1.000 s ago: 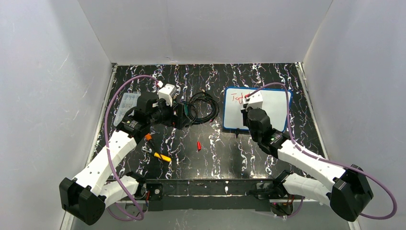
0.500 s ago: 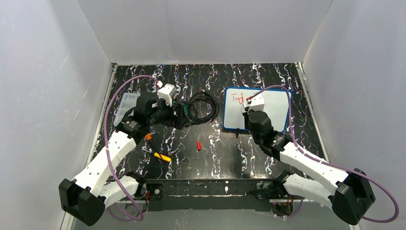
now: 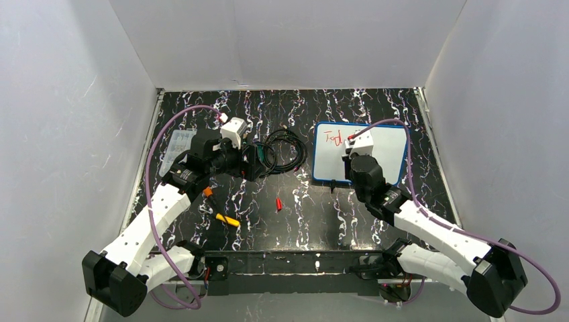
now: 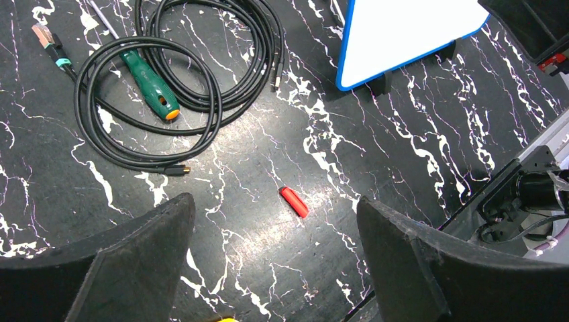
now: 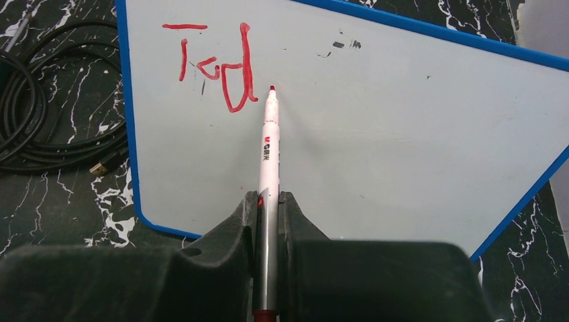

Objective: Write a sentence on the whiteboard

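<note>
Right wrist view, nearest first: right gripper (image 5: pixel 268 201) clamped tight on white marker (image 5: pixel 270 144), barrel pointing away over whiteboard (image 5: pixel 416 127). Red tip at board face just right of sentence (image 5: pixel 215 67), so far only red "Tod" in whiteboard's far-left corner; contact unclear. Whiteboard on small black feet on black marbled table (image 3: pixel 302 208), beneath right gripper. Left of whiteboard: left gripper (image 4: pixel 274 208) spread wide, holding nothing. Red cap (image 4: pixel 294 202) on table, off whiteboard's near-left corner. Farther: cable coil (image 4: pixel 201 74), green screwdriver (image 4: pixel 153 84) among its loops, just left of whiteboard.
</note>
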`<state>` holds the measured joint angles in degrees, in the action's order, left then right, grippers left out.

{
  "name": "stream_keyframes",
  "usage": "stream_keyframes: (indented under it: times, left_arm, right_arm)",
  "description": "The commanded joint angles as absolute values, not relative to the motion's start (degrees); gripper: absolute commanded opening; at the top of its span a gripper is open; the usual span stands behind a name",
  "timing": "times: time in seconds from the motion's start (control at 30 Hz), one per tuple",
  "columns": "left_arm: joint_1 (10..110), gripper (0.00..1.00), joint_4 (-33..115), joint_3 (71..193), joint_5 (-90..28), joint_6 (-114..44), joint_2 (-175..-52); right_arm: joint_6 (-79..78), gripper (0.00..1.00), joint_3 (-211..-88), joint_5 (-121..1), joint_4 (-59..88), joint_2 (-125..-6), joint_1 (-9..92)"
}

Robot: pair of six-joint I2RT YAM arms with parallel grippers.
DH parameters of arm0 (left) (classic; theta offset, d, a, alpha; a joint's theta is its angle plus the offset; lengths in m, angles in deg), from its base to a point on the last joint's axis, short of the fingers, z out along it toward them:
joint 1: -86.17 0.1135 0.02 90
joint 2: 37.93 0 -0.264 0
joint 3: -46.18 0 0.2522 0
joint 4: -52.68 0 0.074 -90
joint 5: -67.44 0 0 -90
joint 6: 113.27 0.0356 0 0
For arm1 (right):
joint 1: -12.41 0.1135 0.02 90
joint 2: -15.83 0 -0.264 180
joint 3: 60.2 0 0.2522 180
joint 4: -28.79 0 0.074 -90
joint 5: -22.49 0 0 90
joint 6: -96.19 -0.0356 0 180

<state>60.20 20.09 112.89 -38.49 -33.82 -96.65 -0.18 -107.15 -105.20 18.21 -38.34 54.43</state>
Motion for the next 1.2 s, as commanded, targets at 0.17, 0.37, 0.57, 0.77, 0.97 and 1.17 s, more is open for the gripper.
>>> stream_keyframes:
  times: [0.17,0.37,0.57,0.77,0.97,1.17]
  left_arm:
    - [60.38,0.88,20.46,112.23,-39.53,-33.92,-94.93]
    - [60.42,0.88,20.46,112.24,-39.61,-33.91,-94.89]
    - [60.42,0.88,20.46,112.24,-39.61,-33.91,-95.03]
    - [60.42,0.88,20.55,112.23,-39.79,-34.01,-95.05]
    - [60.38,0.89,20.55,112.22,-39.84,-33.99,-95.04]
    - [60.47,0.89,20.66,112.19,-40.04,-34.15,-94.93]
  right_arm:
    - [3.25,0.01,-109.86,-107.5,24.67,-41.36,53.68]
    - [4.27,0.01,-110.38,-106.9,26.02,-41.99,53.46]
    - [4.65,0.01,-110.17,-105.31,25.44,-41.52,53.46]
    - [3.9,0.01,-108.98,-103.56,24.21,-41.03,53.44]
    - [2.06,0.01,-107.66,-103.62,22.04,-40.14,53.46]
    - [0.82,0.01,-106.47,-104.24,20.6,-39.07,53.43]
